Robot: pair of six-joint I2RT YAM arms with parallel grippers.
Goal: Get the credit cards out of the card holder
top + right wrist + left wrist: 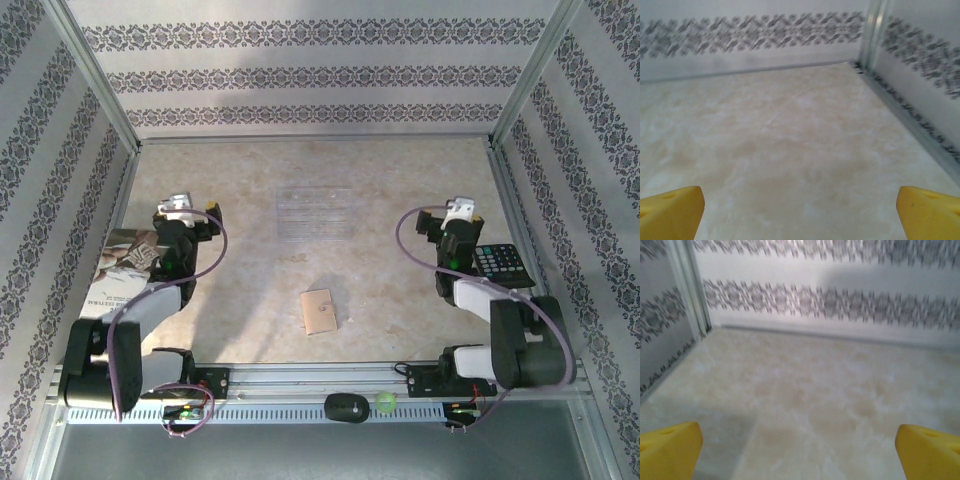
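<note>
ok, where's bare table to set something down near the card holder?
Bare: between card holder and clear tray; both sides of the holder; the far strip behind the tray. Crowded: left edge with the booklet, right edge with the keypad.

One card holder (pixel 320 311), one clear tray (pixel 314 214), one booklet (pixel 125 262), one calculator (pixel 500 262).

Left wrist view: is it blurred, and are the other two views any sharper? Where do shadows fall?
Left wrist view: wall pattern smeared, a grey shadow on the wall at upper right. Right wrist view: pattern also soft, slightly less so. Top external view: crisp; the card holder has clean edges, the clear tray is barely visible.
</note>
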